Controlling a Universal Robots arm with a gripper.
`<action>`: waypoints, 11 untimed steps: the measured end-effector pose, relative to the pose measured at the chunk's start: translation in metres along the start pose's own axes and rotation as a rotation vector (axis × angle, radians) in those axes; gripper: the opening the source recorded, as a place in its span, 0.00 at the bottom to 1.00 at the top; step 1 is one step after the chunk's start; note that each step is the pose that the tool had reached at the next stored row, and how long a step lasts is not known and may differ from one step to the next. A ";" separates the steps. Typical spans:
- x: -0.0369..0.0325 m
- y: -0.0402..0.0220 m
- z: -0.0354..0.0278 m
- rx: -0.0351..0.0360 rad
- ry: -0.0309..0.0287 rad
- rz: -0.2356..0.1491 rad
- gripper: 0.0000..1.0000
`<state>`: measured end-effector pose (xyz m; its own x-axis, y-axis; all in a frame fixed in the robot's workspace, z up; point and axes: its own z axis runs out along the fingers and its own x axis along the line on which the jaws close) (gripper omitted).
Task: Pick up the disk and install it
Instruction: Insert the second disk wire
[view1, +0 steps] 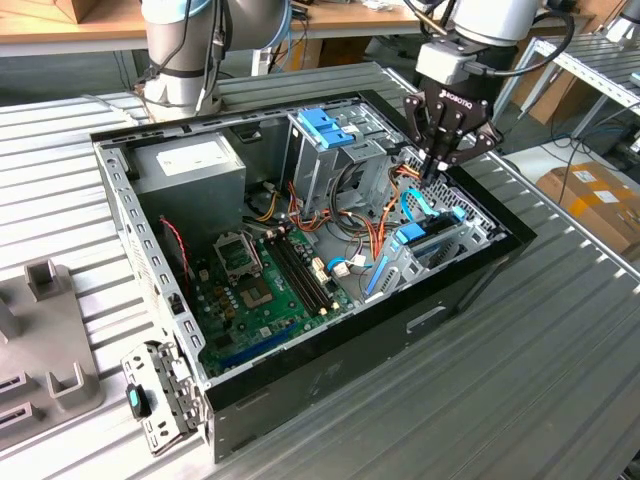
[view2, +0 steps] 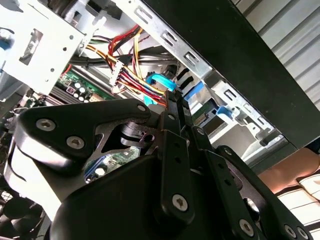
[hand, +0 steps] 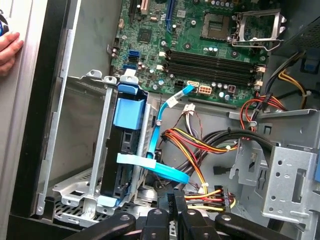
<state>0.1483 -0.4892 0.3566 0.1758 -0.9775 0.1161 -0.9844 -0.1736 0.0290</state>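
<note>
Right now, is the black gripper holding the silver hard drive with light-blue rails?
No, the gripper hangs empty above the case, while the drive sits upright in its metal bay.

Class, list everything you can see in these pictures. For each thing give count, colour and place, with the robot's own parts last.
computer case: one, black, open, on the slatted metal table
power supply: one, grey, in a case corner
circuit board: one, green, on the case floor
disk: one, dark with light-blue rails, on edge in the metal bay
wires: one bundle, red, yellow and black, beside the bay
flat cable: one, light blue, looping by the disk
cardboard box: one, brown, exterior view's right
hand: one, outside the case wall
gripper: one, black, jaws shut, over the bay
</note>
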 end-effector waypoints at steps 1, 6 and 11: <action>0.0019 0.0003 0.0002 0.0002 -0.0012 0.000 0.16; 0.0087 0.0020 0.0011 0.0248 -0.0086 0.003 0.16; 0.0101 0.0056 0.0019 0.0762 0.0006 0.009 0.16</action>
<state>0.1446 -0.5002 0.3561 0.1667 -0.9791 0.1166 -0.9837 -0.1732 -0.0478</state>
